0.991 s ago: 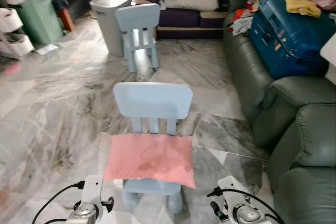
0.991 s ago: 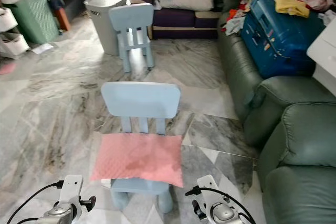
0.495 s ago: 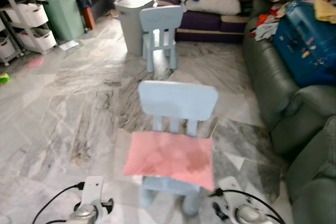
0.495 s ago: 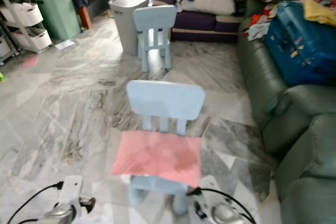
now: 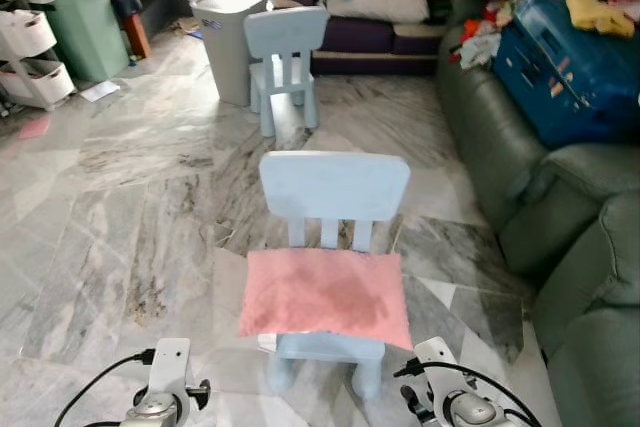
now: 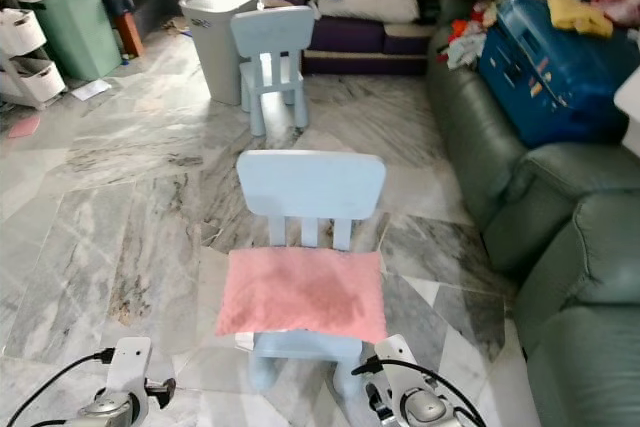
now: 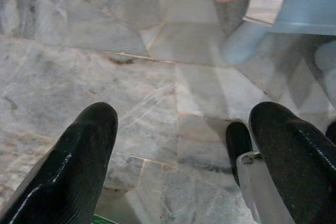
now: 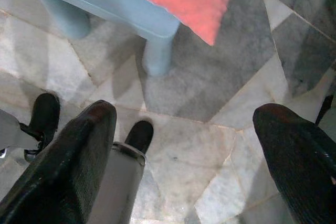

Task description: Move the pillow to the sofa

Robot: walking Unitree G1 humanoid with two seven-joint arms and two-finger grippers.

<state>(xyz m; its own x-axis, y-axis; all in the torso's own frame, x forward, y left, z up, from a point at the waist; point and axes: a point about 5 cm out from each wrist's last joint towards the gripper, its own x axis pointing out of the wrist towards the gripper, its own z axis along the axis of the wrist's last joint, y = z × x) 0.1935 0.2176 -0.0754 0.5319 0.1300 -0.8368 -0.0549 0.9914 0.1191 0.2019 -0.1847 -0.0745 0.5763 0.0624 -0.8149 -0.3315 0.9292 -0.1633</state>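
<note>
Both end effectors sit low over the marble floor (image 5: 120,207) with fingers spread and nothing in them: the left end effector (image 7: 184,145) at the lower left, the right end effector (image 8: 184,156) at the lower right. Just ahead, at lower centre, the pink pillow (image 5: 327,296) lies flat on the seat of the near blue chair (image 5: 334,190). The green sofa (image 5: 560,247) runs down the right edge, a blue suitcase (image 5: 565,65) on it at upper right.

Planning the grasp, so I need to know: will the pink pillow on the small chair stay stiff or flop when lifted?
The pink pillow probably flops: it lies flat and thin, its edges overhanging the blue chair seat. It looks light and soft. Its fuzzy-looking fabric likely grips fairly well.
</note>
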